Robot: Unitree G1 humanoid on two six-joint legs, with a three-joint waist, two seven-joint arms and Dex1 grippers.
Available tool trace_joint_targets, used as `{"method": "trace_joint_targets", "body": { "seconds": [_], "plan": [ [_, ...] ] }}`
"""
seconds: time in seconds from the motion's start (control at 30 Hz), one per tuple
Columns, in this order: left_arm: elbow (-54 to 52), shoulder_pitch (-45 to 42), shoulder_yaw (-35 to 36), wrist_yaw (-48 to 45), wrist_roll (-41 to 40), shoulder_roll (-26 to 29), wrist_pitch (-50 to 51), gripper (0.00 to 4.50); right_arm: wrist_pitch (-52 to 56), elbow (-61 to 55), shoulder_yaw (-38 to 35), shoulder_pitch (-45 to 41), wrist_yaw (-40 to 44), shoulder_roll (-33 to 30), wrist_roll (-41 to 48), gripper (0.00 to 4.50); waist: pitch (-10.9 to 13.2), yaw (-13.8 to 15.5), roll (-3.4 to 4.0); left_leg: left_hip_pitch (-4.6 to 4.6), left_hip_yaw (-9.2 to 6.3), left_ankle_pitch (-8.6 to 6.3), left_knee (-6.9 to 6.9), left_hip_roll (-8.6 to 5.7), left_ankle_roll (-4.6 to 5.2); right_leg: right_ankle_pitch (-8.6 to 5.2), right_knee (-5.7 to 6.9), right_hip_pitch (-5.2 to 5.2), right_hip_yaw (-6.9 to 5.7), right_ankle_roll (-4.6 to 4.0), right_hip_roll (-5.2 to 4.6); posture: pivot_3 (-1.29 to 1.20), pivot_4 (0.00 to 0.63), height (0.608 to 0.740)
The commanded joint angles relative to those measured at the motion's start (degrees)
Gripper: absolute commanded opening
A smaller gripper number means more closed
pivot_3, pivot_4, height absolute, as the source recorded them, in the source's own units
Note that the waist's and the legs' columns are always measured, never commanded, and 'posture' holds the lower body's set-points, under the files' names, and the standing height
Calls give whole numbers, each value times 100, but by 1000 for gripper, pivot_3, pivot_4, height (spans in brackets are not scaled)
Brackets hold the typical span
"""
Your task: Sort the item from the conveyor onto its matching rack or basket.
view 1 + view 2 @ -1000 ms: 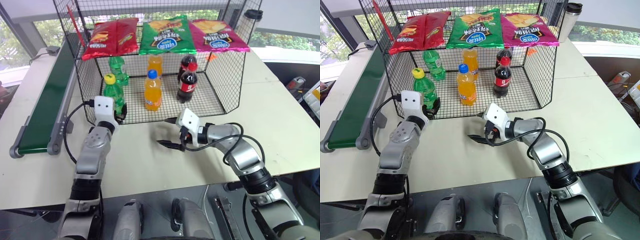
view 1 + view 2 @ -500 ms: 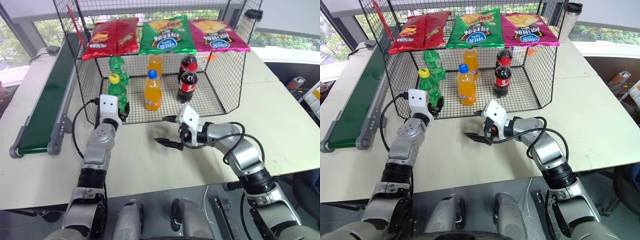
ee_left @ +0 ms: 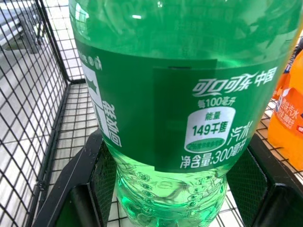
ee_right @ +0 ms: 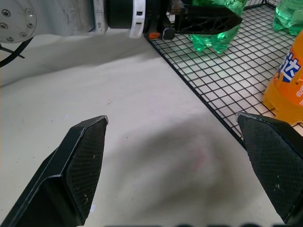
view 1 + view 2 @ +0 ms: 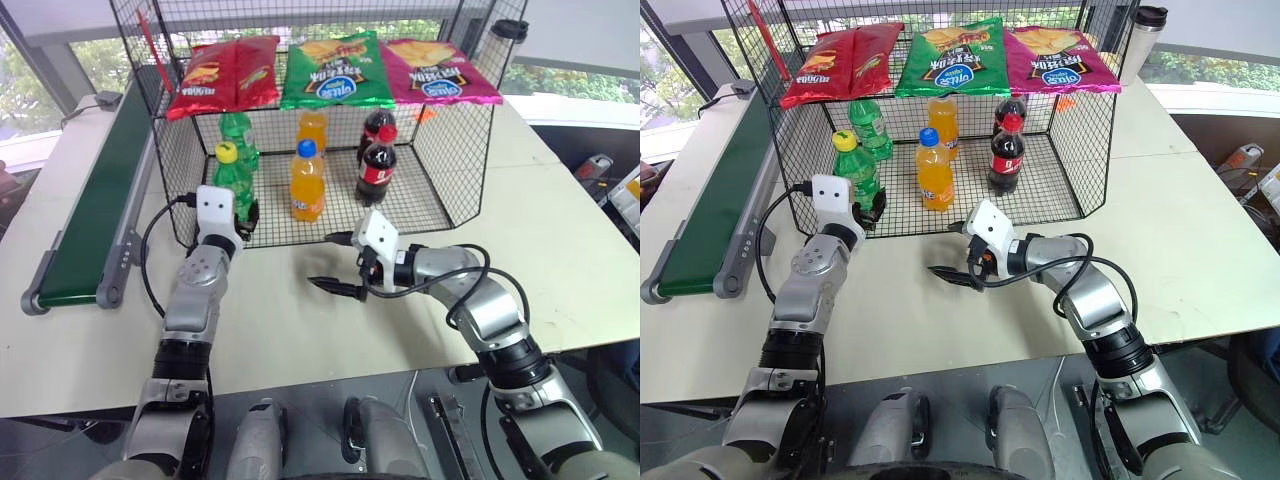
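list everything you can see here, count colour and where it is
yellow-capped green bottle: 1, clear green, front left of the cage floor, held
green-capped bottle: 1, green, behind it
orange soda bottles: 2, orange, middle of the cage, one behind the other
cola bottles: 2, dark with red caps, right of the orange ones
chip bags: 3, red, green, pink, on the slanted top rack
wire cage: 1, black, back of the table
conveyor: 1, dark green belt, left of the cage
tumbler: 1, light with dark lid, behind the cage's right corner
table: 1, pale
left tool: shut on the yellow-capped bottle
right tool: open, over the table before the cage
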Motion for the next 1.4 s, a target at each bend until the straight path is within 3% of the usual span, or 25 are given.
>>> {"method": "trace_joint_targets", "body": {
  "seconds": [0.03,0.07,0.17,0.2,0.5,1.0,1.4],
  "plan": [
    [-236,-75,54,35,80,27,-207,2635,-28,-214,-115,-125,15,22,107,4500,0,1,0,0,0,0,0,0,0,0,0,0,0,0,0,0,150,740],
    [-225,-81,59,31,68,14,-237,2635,-26,-213,-115,-129,12,26,107,4500,0,1,0,0,0,0,0,0,0,0,0,0,0,0,0,0,150,740],
    [-200,-112,128,49,-6,-34,-237,4116,-15,-248,-119,-113,8,18,110,4500,0,3,0,0,0,0,0,0,0,0,0,0,0,0,0,0,150,740],
    [-194,-119,134,74,6,-36,-216,4418,-9,-254,-118,-111,8,14,110,4500,0,3,0,0,0,0,0,0,0,0,0,1,0,0,0,0,150,740],
    [-504,-72,134,108,39,-18,5,4418,47,-315,-124,-87,28,-17,123,4500,0,0,0,2,0,0,0,0,0,0,2,1,0,0,0,0,150,740],
    [-2663,914,204,107,26,183,1259,4418,11,-291,-73,-85,90,-32,134,4500,0,-4,0,3,-2,0,0,1,0,0,3,2,1,0,0,0,150,740],
    [-4892,2943,119,-534,-396,532,2199,4418,-10,-270,-115,-46,127,-62,169,4500,0,-11,1,3,-3,0,-1,2,0,-2,1,0,3,-3,-2,0,150,740]
  ]
}}
